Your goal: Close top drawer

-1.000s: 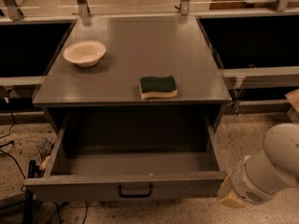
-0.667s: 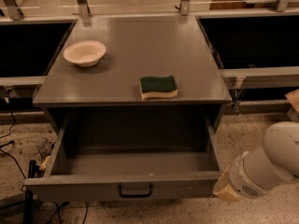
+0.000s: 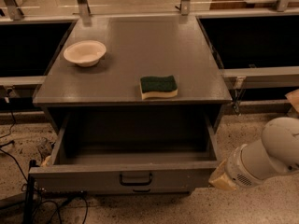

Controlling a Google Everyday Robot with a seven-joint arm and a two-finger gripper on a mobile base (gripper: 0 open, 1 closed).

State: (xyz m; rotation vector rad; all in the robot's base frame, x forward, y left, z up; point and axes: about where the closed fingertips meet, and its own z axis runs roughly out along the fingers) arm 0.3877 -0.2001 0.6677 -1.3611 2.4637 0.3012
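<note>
Camera view: matte grey cabinet point(image 3: 140, 45) on a speckled stone floor point(image 3: 261, 211), dark recesses either side, metal rails behind. On the flat top: a shallow cream bowl point(image 3: 84, 53) rear left, and a green-and-yellow sponge point(image 3: 159, 87) near the front edge, well apart. Top drawer point(image 3: 93, 177) is pulled out toward the camera, with a flat front panel and a small dark handle point(image 3: 135, 178) at its centre. Black cables point(image 3: 18, 169) lie on the floor at left. Arm point(image 3: 268, 155), white rounded segments, enters lower right, angled down-left. Gripper point(image 3: 220, 179) sits just beside the drawer's right front corner; open or closed, cannot tell.
</note>
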